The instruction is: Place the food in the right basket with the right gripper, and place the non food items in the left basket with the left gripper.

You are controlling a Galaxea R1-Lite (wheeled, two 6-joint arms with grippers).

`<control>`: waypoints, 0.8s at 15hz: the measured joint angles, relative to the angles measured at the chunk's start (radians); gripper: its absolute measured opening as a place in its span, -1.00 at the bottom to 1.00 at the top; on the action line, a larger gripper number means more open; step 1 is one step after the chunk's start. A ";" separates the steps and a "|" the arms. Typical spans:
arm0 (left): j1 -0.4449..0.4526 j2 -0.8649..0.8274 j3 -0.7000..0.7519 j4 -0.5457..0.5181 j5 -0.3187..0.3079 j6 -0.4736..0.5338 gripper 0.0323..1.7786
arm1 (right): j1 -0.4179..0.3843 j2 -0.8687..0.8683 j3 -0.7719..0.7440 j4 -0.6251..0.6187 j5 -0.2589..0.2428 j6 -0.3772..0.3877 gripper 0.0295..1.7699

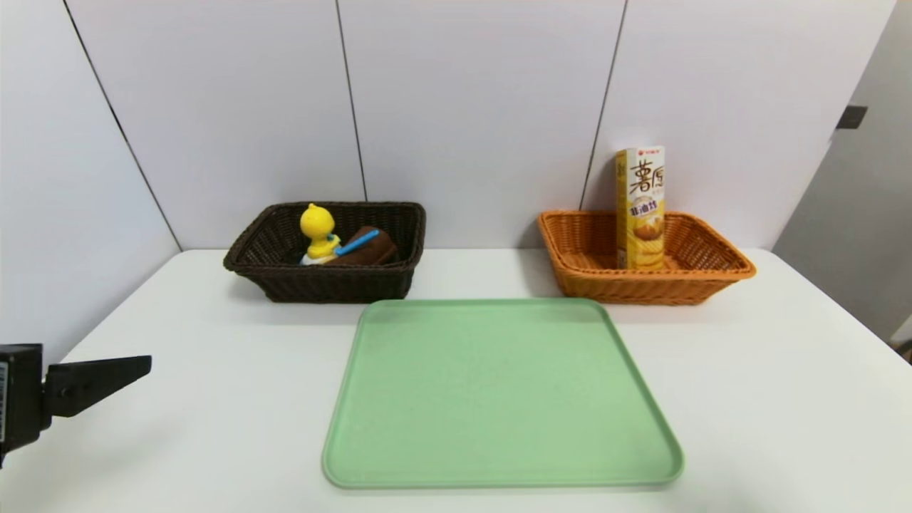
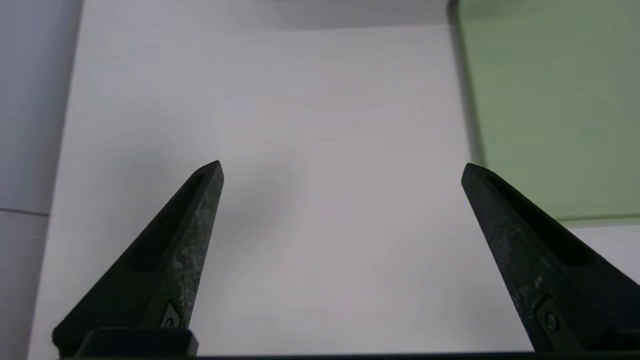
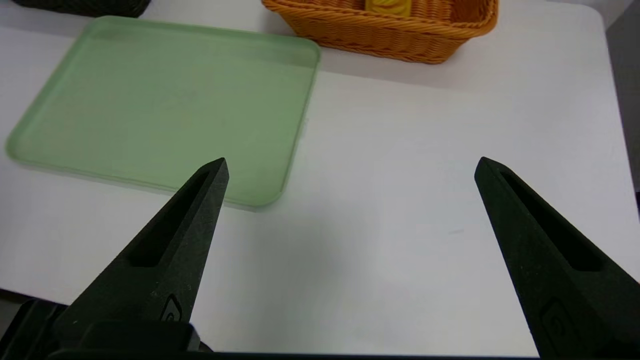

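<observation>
white table (image 1: 214,442) (pale, smooth) beneath green tray (image 1: 499,392); dark brown basket (image 1: 335,283); orange basket (image 1: 648,288)

White tabletop (image 1: 235,427), panelled wall (image 1: 484,107): probably a lab.

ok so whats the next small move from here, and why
Probably just ease the open left gripper back from over the table's left side and leave the right gripper, also open, moving above the table: the snack carton stands in the orange basket, and the duck, towel and spatula lie in the brown one.
</observation>
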 joint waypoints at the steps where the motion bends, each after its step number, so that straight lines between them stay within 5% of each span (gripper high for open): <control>1: 0.034 -0.027 0.029 -0.004 0.016 0.025 0.90 | -0.013 -0.027 0.014 0.001 -0.004 -0.001 0.92; 12: 0.289 -0.467 0.312 0.019 0.022 0.067 0.90 | -0.061 -0.362 0.137 0.126 0.012 -0.038 0.92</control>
